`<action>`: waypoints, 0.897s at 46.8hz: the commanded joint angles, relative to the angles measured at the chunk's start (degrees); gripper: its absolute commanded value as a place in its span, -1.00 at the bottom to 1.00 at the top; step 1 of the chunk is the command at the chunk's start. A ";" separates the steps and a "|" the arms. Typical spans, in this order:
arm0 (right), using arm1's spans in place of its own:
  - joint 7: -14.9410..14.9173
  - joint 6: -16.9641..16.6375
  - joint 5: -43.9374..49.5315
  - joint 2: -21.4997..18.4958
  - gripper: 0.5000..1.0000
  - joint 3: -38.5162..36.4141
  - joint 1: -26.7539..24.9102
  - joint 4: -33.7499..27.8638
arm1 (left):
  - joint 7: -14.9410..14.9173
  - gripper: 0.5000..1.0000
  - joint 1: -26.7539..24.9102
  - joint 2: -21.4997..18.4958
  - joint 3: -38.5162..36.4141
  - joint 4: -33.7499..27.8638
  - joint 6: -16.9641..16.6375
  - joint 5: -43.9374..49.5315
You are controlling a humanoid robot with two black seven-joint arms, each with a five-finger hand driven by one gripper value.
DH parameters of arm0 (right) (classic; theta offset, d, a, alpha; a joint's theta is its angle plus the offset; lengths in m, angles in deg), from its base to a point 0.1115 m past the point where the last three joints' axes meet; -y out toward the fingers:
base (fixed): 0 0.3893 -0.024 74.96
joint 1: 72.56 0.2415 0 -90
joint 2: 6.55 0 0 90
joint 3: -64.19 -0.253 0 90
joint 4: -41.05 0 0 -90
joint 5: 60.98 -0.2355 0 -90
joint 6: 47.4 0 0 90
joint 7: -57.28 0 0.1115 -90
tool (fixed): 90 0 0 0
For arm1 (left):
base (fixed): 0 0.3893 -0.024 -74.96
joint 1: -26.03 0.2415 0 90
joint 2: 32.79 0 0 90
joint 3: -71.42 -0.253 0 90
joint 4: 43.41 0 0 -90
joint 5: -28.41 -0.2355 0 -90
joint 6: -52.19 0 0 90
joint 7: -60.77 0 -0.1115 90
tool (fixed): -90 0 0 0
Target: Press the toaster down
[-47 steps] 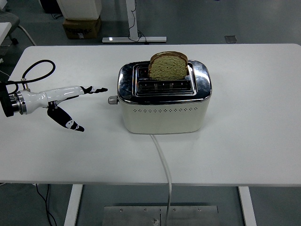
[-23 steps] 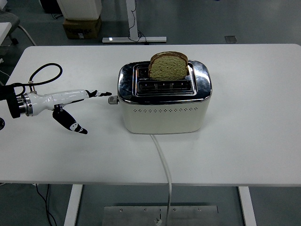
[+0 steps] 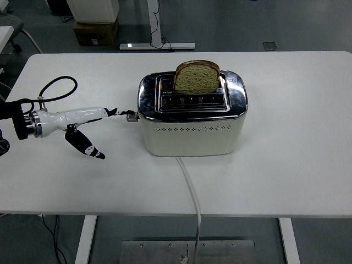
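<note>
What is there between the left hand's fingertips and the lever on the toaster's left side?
Nothing: in the head view the left hand has its upper fingertips reaching the toaster lever, with no visible gap. Whether they press it, I cannot tell.

Left robot hand (image 3: 88, 124) outstretched, forefinger extended rightward, thumb angled downward, empty.

The left hand (image 3: 82, 124) is farther right over the table (image 3: 297, 137) than a second ago, closing the gap that lay between it and the toaster (image 3: 191, 118). Its extended fingers (image 3: 113, 111) now reach the lever knob (image 3: 131, 116) on the toaster's left end, where before they stopped short of it. The black cable loop (image 3: 58, 88) behind the wrist has shifted right with the arm.
</note>
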 commanded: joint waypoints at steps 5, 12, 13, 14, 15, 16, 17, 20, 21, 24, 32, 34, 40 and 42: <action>0.00 -0.01 0.00 0.00 1.00 0.00 0.01 0.00 | 0.00 1.00 0.20 0.70 -0.01 0.01 0.00 -1.08; 0.00 -0.01 0.00 0.00 1.00 0.00 0.01 0.00 | 0.00 1.00 0.46 1.49 -0.01 0.18 0.00 -2.75; 0.00 -0.01 0.00 0.00 1.00 0.00 0.01 0.00 | 0.00 1.00 0.46 1.58 -0.01 0.18 0.00 -2.75; 0.00 -0.01 0.00 0.00 1.00 0.00 0.01 0.00 | 0.00 1.00 0.46 1.58 -0.01 0.18 0.00 -2.75; 0.00 -0.01 0.00 0.00 1.00 0.00 0.01 0.00 | 0.00 1.00 0.46 1.67 -0.01 0.62 0.00 -2.75; 0.00 -0.01 0.00 0.00 1.00 0.00 0.01 0.00 | 0.00 1.00 0.46 1.76 -0.01 0.71 0.00 -2.75; 0.00 -0.01 0.00 0.00 1.00 0.00 0.01 0.00 | 0.00 1.00 0.46 1.76 -0.01 0.80 0.00 -2.75; 0.00 -0.01 0.00 0.00 1.00 -0.09 0.01 0.00 | 0.00 1.00 0.55 2.02 -0.10 0.80 0.00 -2.75; 0.00 -0.01 0.00 0.00 1.00 0.00 0.01 0.00 | 0.00 1.00 0.64 2.02 -0.10 0.80 0.00 -2.75; 0.00 -0.01 0.00 0.00 1.00 0.00 0.01 0.00 | 0.00 1.00 0.90 2.02 -0.10 0.80 0.00 -2.75; 0.00 -0.01 0.00 0.00 1.00 0.00 0.01 0.00 | 0.00 1.00 1.34 2.02 -0.62 0.89 0.00 -2.93; 0.00 -0.01 0.00 0.00 1.00 0.00 0.01 0.00 | 0.00 1.00 1.25 1.94 -1.41 0.89 0.00 -3.02; 0.00 -0.01 0.00 0.00 1.00 0.00 0.01 0.00 | 0.00 1.00 1.34 2.02 -2.38 0.97 0.00 -3.19; 0.00 -0.01 0.00 0.00 1.00 0.00 0.01 0.00 | 0.00 1.00 1.34 2.02 -2.73 0.97 -0.09 -3.19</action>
